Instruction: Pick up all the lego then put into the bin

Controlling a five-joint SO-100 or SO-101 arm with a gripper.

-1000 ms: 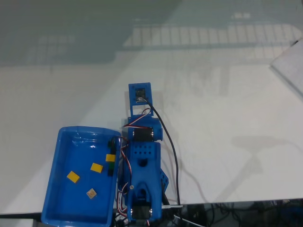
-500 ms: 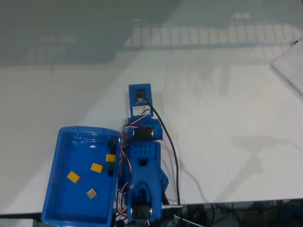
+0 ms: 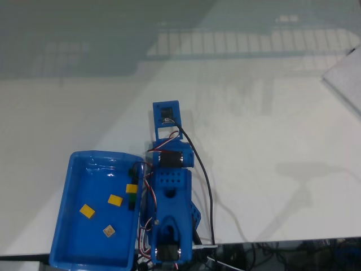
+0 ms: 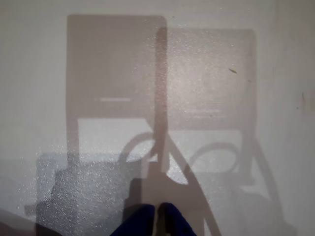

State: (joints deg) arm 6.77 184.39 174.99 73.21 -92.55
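Note:
The bin (image 3: 63,209), a shallow bright blue tray, sits at the lower left of the fixed view, right beside the folded blue arm (image 3: 171,197). Inside it lie two yellow lego (image 3: 87,211) (image 3: 115,199) and a paler tan piece (image 3: 109,230). Another small yellow piece (image 3: 131,188) shows at the bin's right wall, against the arm. In the wrist view my gripper (image 4: 157,222) enters from the bottom edge, its two dark blue fingertips (image 4: 140,221) almost touching, shut with nothing between them, over bare white table.
The white table (image 3: 254,130) stretches ahead of and to the right of the arm in the fixed view. A black cable (image 3: 207,186) runs along the arm's right side. A pale flat object (image 3: 348,76) lies at the right edge. Arm shadows cross the table (image 4: 49,98).

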